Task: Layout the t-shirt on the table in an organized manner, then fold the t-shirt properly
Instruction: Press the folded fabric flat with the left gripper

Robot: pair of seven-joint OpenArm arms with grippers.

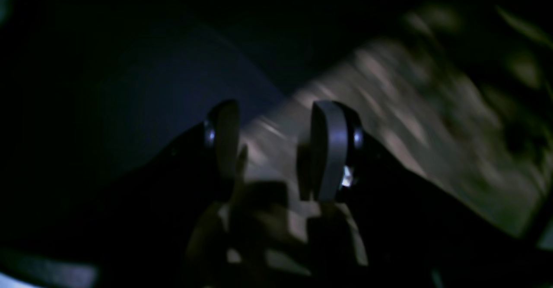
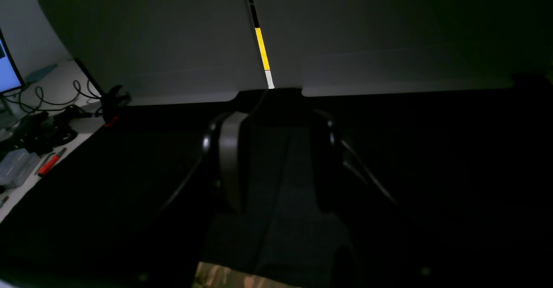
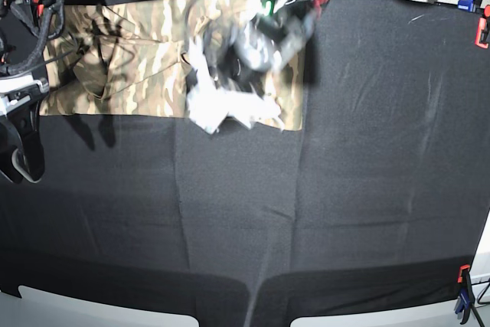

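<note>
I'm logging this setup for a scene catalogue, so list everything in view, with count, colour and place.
t-shirt: one, tan, olive and cream camouflage, spread along the far left of the table.
table: one, matte black cloth, fills most of the base view.
clamps: at least three, blue and red, at the right-hand edges.
cables: several, black, on the white bench beside the table.
monitor: one, lit blue-white, left edge of the right wrist view.
left gripper: one, dark with grey pads, jaws apart above the shirt, blurred by motion.
right gripper: one, dark, jaws apart over bare cloth, holding nothing.
</note>
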